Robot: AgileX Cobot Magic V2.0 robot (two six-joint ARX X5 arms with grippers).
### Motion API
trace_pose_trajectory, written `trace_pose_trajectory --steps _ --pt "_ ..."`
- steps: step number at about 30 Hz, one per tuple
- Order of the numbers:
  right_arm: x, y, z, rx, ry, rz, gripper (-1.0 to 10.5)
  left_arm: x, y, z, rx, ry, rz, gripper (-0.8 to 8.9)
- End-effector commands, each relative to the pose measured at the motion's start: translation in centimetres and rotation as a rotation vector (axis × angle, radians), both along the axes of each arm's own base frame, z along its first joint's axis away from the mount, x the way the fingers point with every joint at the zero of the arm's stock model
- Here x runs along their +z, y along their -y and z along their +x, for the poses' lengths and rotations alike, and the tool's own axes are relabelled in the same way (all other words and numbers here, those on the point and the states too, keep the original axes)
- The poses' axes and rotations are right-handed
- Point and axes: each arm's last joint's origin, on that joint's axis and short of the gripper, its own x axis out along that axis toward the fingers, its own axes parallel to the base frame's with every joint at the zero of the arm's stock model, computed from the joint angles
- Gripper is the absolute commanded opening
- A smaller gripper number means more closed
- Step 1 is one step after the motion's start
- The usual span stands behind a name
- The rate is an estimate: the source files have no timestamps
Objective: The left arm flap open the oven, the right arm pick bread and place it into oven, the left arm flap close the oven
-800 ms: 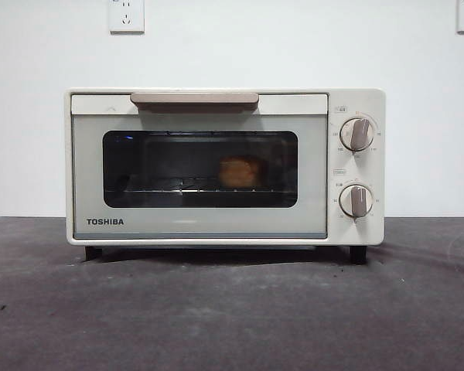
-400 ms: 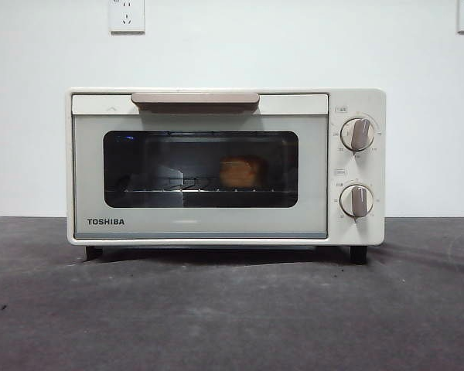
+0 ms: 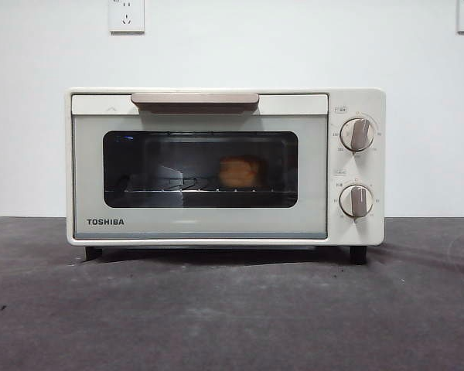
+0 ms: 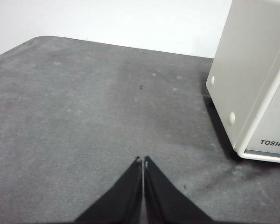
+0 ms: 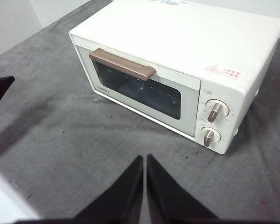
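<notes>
— Is the oven (image 3: 224,166) shut?

— Yes, its door sits flush, the handle (image 3: 194,100) up at the top. The bread (image 3: 240,171) sits inside on the wire rack (image 3: 178,185), right of the window's middle.

— And the arms?

— Both are away from the oven. The left gripper (image 4: 142,163) hangs over the grey table (image 4: 84,130) off the oven's left side, jaws pressed together, holding nothing. The right gripper (image 5: 144,161) hovers high in front of the oven, jaws also closed and empty.

— So what could go wrong?

— Little, I'd say. If the door isn't fully latched it could sag open; a careless arm swinging by the handle could cause that.
</notes>
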Motion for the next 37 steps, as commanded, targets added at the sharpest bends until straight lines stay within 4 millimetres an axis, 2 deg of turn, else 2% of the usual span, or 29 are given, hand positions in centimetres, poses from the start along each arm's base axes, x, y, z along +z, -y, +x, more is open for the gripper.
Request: trace_pose_trajectory --steps 1,6,10,16,24,30,37 --pt "0.2 0.4 0.2 -0.034 0.014 0.022 0.1 -0.7 0.0 0.1 0.006 -0.024 0.008 0.16" --pt "-2.3 1.6 1.9 -0.237 0.062 0.067 0.1 -0.7 0.0 0.1 0.005 -0.024 0.008 0.16" --pt "-6.5 3.2 2.8 -0.399 0.184 0.057 0.1 -0.7 0.0 0.1 0.006 -0.024 0.008 0.16" --pt "-13.2 4.8 3.1 -0.507 0.349 0.063 0.1 -0.7 0.0 0.1 0.005 -0.024 0.008 0.16" --pt "-20.4 5.7 3.1 -0.589 0.329 -0.012 0.1 -0.7 0.0 0.1 0.005 -0.024 0.008 0.16" --pt "-23.2 5.7 3.5 -0.589 0.283 -0.027 0.1 -0.7 0.0 0.1 0.006 -0.024 0.008 0.16" --pt "-23.2 5.8 3.5 -0.593 0.301 -0.043 0.1 -0.7 0.0 0.1 0.005 -0.024 0.008 0.16"
